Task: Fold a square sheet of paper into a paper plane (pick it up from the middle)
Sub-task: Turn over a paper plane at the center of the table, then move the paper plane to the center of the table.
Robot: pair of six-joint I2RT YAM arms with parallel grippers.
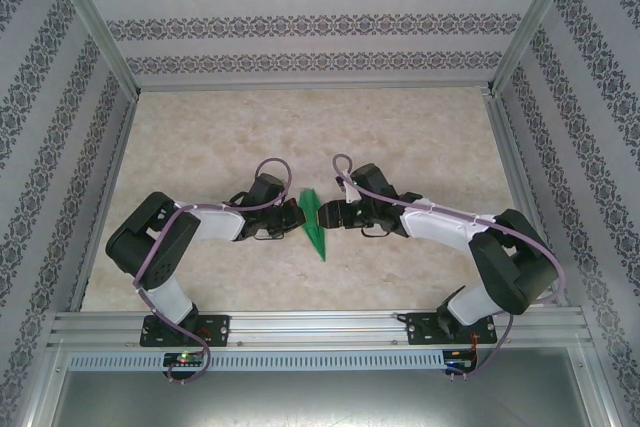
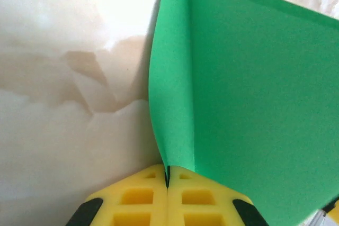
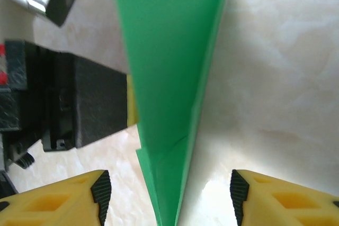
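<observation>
Left gripper (image 2: 167,177) is pinching shut on the paper plane (image 3: 169,78) | plane is standing edge-up just right of left gripper | right gripper (image 3: 169,194) is facing left gripper, jaws apart astride plane | judgement: centre on crease, squeeze squarely.

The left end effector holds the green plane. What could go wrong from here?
1. The left end effector pinches the plane only at a folded edge, so the paper may slip or tear if pulled.
2. The right end effector stands open astride the plane. If it closes off-centre, it may crush the folds or bend the crease.
</observation>
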